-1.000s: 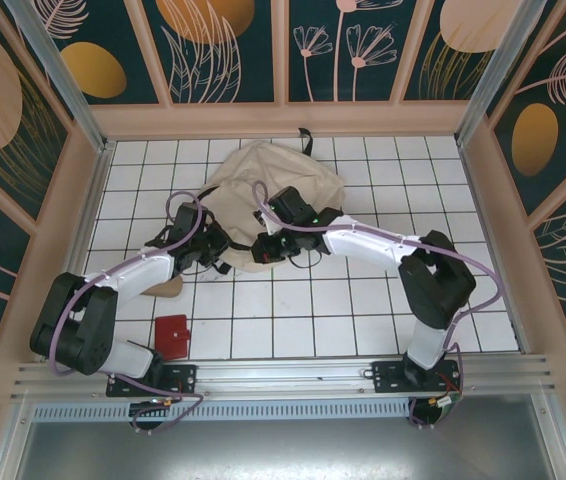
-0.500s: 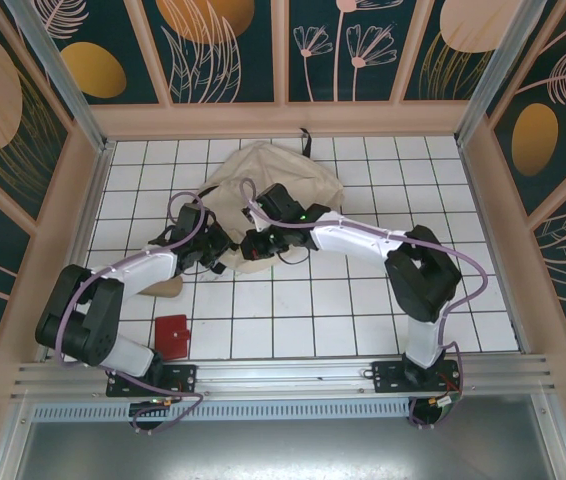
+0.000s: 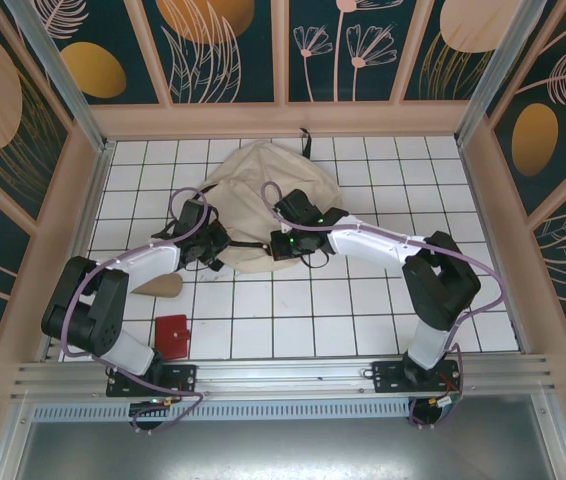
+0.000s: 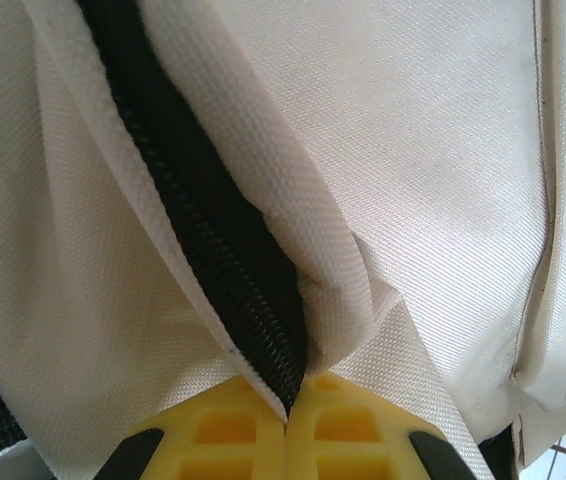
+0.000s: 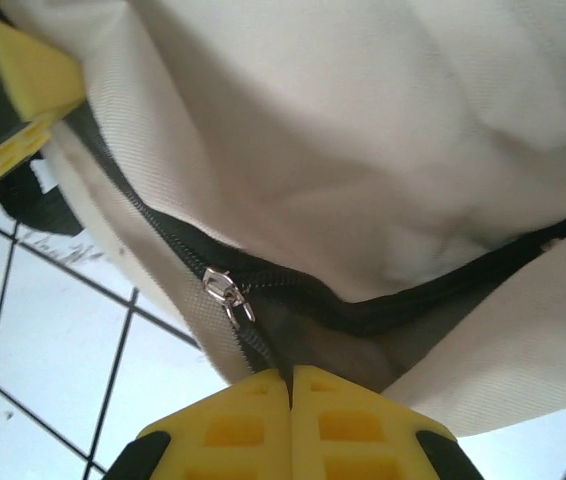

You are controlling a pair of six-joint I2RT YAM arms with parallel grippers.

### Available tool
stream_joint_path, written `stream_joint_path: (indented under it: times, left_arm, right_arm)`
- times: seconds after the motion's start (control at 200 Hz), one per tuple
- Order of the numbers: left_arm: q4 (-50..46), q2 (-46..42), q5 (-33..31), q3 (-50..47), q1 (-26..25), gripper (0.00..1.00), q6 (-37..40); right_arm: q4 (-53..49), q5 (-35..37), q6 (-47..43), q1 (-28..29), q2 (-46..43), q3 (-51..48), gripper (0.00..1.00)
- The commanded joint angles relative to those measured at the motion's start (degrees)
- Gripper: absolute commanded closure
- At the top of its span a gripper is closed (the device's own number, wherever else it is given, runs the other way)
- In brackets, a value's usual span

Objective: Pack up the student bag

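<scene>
The student bag point(image 3: 263, 190) lies slumped on the white tiled table point(image 3: 363, 320), toward the far side and a little left of centre, with both arms reaching to its near edge. At the left we note a small red flat item point(image 3: 172, 335), well apart from the bag and near the left arm's base. The left gripper point(image 4: 288, 405) has its yellow fingers point(image 4: 233, 435) pressed together on the bag's seam, pinching the black zipper tape point(image 4: 213, 240) and its cream border. Just to its right, the right gripper point(image 5: 290, 385) is likewise clamped, nipping the cord of the metal zipper pull point(image 5: 225, 292), where the mouth gapes slightly. We judge the step in hand to be spreading the opening. The two pinches should draw apart gently and lift, so that the tape goes taut without slipping free. The cloth is a coarse woven canvas, soft and readily creased. The zipper is finely ribbed and flexible, and the fingers are moulded with a grid of recesses.
</scene>
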Motion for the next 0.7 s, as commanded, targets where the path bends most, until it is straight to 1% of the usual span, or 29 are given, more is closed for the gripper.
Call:
stream_joint_path:
  times: [0.0, 0.11, 0.21, 0.315, 0.405, 0.425, 0.505, 0.535, 0.565, 0.625, 0.696]
  left_arm:
    - [-1.6, 0.9, -4.3, 0.6, 1.3, 1.00, 1.5]
    - [-2.3, 0.5, -4.6, 0.8, 1.3, 1.00, 1.7]
    - [-2.7, 0.2, -4.9, 1.0, 1.6, 1.00, 2.1]
    - [-3.2, -0.1, -5.3, 1.6, 2.0, 1.00, 3.0]
    - [-3.2, -0.1, -5.2, 2.6, 2.2, 1.00, 4.9]
    - [-3.4, 0.0, -5.2, 3.0, 2.2, 1.00, 5.5]
    - [-4.5, 0.6, -6.2, 4.6, 2.4, 1.00, 7.4]
    - [-4.7, 0.8, -6.5, 5.1, 2.4, 1.00, 7.9]
    - [-4.7, 0.9, -6.5, 5.3, 2.6, 1.00, 8.2]
    - [-4.5, 1.2, -6.5, 5.7, 2.9, 1.00, 9.1]
    - [-4.6, 1.2, -6.5, 6.3, 3.3, 1.00, 9.7]
  right_arm:
    - [-3.5, 6.4, 1.8, -0.8, -1.0, -0.8, 1.00]
    - [-3.2, 8.5, 3.0, -1.1, -0.3, -0.3, 1.00]
    - [-2.8, 7.7, 3.2, -1.4, 0.5, 0.3, 1.00]
    - [-0.1, 2.2, 2.2, -1.3, -0.2, 0.0, 1.00]
    - [3.5, -5.5, 0.5, -1.4, -2.1, -1.0, 1.00]
    - [4.3, -6.6, 0.5, -1.5, -2.7, -1.3, 0.94]
    - [6.7, -6.8, 1.8, -2.9, -5.2, -2.3, 0.61]
    - [7.5, -6.0, 2.4, -3.8, -5.9, -2.7, 0.53]
    - [8.1, -4.8, 3.0, -4.6, -6.4, -3.1, 0.48]
    - [8.9, -0.8, 4.6, -6.5, -6.3, -3.5, 0.43]
    - [9.3, 5.8, 6.6, -8.2, -4.8, -3.4, 0.39]
